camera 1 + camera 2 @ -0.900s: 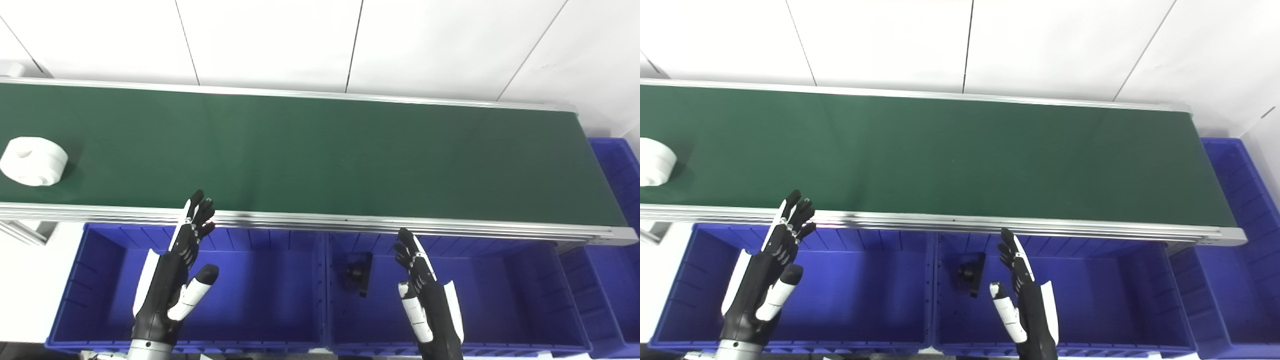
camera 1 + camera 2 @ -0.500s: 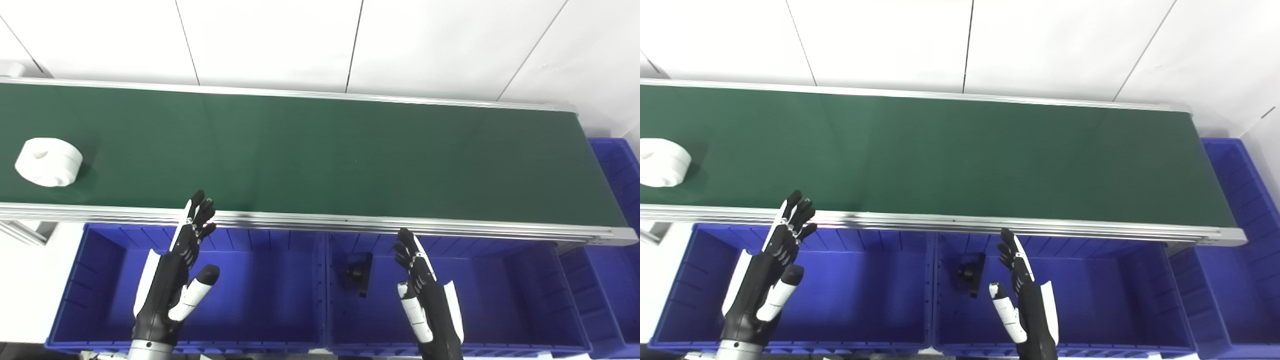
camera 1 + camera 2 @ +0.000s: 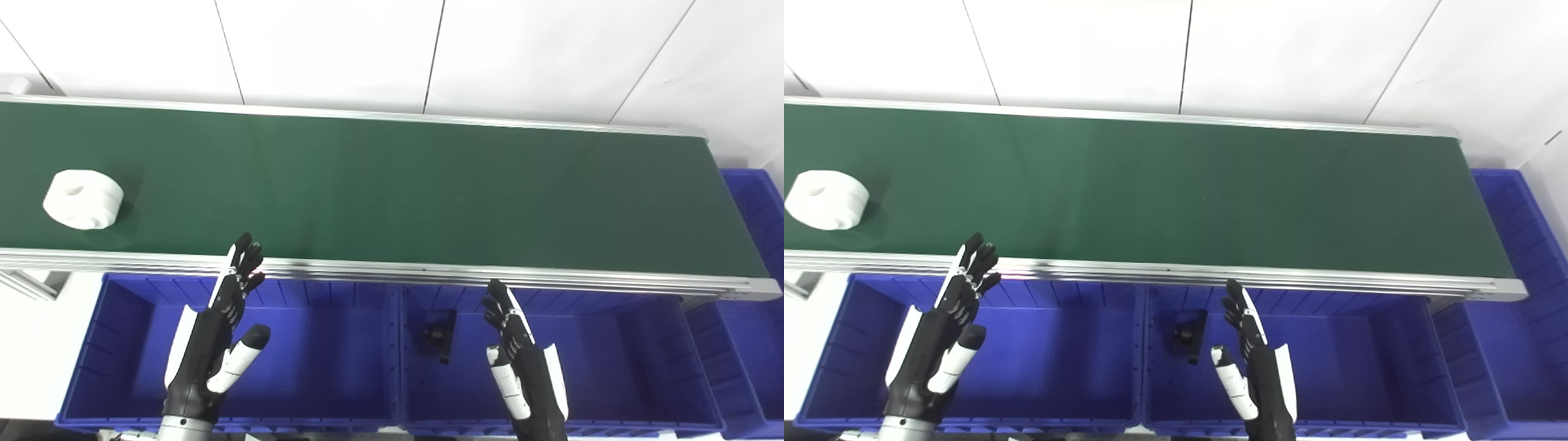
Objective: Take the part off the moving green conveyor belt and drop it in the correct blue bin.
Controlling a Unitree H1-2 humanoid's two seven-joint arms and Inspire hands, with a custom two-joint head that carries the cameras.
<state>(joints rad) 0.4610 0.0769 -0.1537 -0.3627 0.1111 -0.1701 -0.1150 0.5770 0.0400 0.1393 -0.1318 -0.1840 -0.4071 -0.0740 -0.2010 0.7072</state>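
At the frame's left, a white ring-shaped plastic part (image 3: 82, 199) rides the green conveyor belt (image 3: 392, 184). The left hand (image 3: 211, 343) and right hand (image 3: 523, 367) hover empty, fingers spread — likely waiting above the blue plastic bins (image 3: 392, 361).

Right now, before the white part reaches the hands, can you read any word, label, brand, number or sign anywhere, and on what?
None can be read.
White round plastic part: no marking shows.
Green conveyor belt: plain.
Blue plastic bins: no label seen.
Small black part in the middle bin: too small to tell.
Left hand and right hand: no text.
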